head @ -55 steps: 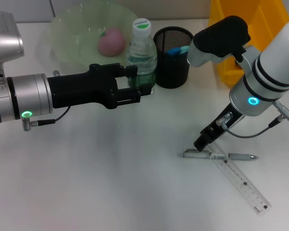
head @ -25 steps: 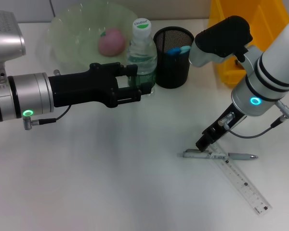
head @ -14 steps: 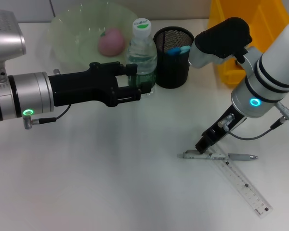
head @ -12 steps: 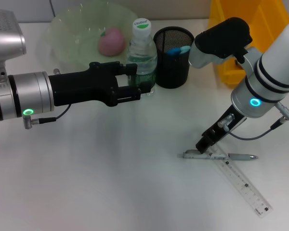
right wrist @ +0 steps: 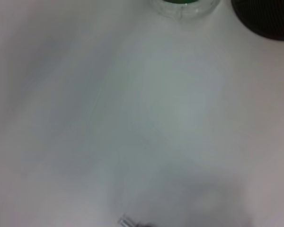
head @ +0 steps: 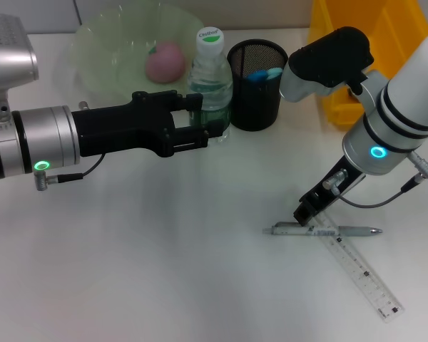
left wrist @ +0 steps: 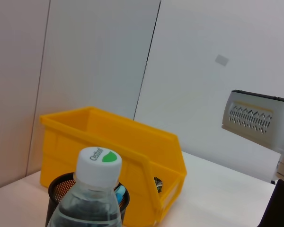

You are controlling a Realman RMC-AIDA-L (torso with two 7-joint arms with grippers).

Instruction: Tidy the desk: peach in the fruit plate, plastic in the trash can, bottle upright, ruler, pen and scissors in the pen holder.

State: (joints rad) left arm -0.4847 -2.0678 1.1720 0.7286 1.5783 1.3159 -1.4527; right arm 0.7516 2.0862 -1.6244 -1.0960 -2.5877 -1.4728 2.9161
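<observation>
A clear bottle (head: 210, 80) with a green-and-white cap stands upright between the plate and the pen holder; its cap also shows in the left wrist view (left wrist: 98, 160). My left gripper (head: 208, 122) reaches in from the left, with both fingers in front of the bottle's lower part. A grey pen (head: 321, 230) lies across one end of a clear ruler (head: 360, 272) at the front right. My right gripper (head: 304, 212) points down, its tip at that crossing. The pink peach (head: 164, 61) lies in the pale green plate (head: 107, 53). No scissors or plastic are clearly visible.
A black mesh pen holder (head: 257, 89) with something blue inside stands right of the bottle. A yellow bin (head: 346, 64) stands at the back right behind my right arm. The right wrist view shows bare table, the bottle's base (right wrist: 184, 4) and the pen's end (right wrist: 127, 221).
My right gripper has shifted slightly to the right, and the pen and ruler have been nudged a little. The left arm and the bottle have not moved.
</observation>
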